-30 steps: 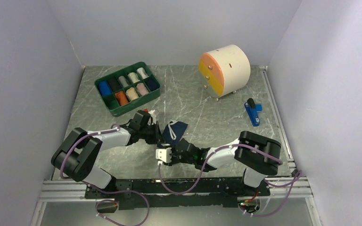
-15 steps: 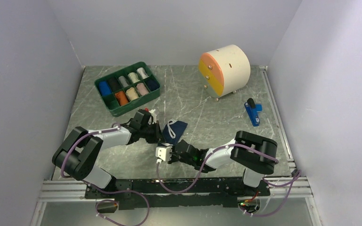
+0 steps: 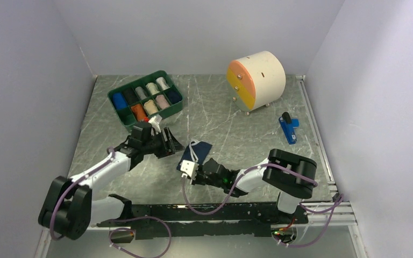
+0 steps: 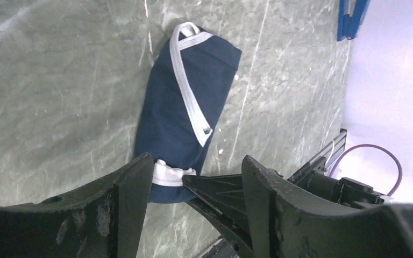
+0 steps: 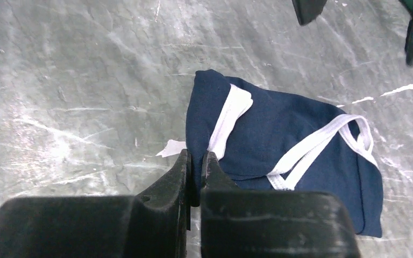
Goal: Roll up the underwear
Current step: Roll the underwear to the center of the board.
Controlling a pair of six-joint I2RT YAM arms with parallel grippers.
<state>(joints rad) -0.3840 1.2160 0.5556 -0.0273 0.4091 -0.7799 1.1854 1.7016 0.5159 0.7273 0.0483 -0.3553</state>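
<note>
The navy blue underwear (image 3: 197,152) with white edge trim lies folded into a narrow strip on the marble table, long and flat in the left wrist view (image 4: 185,107). My right gripper (image 3: 187,167) is shut on the strip's near corner, its jaws pinching navy cloth (image 5: 196,164). The folded underwear (image 5: 301,145) spreads out to the right beyond those jaws. My left gripper (image 3: 168,145) stands open a little to the left of the cloth and holds nothing (image 4: 196,180). Its two fingertips (image 5: 306,8) show at the top of the right wrist view.
A green tray (image 3: 137,81) with several cloth rolls stands at the back left, just behind the left gripper. A round cream drawer unit (image 3: 263,75) with an orange and yellow face stands at the back right. A small blue object (image 3: 288,129) lies near the right wall.
My left gripper has let go of the underwear, opened and drawn back to the left. My right gripper has closed on the cloth's near corner, and the cloth now lies folded narrower.
</note>
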